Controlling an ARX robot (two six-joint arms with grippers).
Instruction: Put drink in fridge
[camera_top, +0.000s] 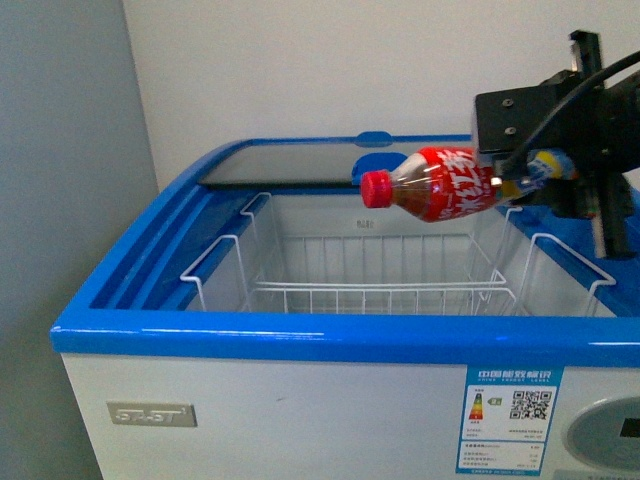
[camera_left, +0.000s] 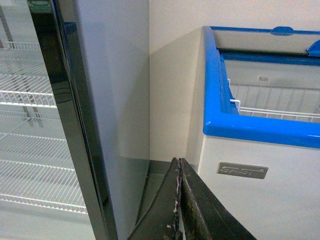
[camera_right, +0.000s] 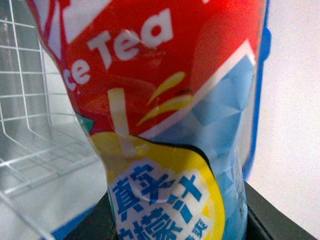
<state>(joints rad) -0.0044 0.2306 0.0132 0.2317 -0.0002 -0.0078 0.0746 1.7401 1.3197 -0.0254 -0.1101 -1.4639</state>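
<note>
— Plain white wall (camera_top: 300, 70) behind; what stands before it?
— White fridge (camera_top: 300, 340), blue rim, glass lid (camera_top: 290, 165) at 12 o'clock, wire basket (camera_top: 380, 290) inside. At 2 o'clock the right gripper (camera_top: 522, 180) apparently pinches the drink (camera_top: 440, 185), cap toward 9 o'clock, above the basket.
— Left gripper (camera_left: 179, 200)?
— Pressed together, low beside a grey cabinet (camera_left: 110, 100).

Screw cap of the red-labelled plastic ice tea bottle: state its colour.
Red: the screw cap of the plastic ice tea bottle, clearest in the front view.
</note>
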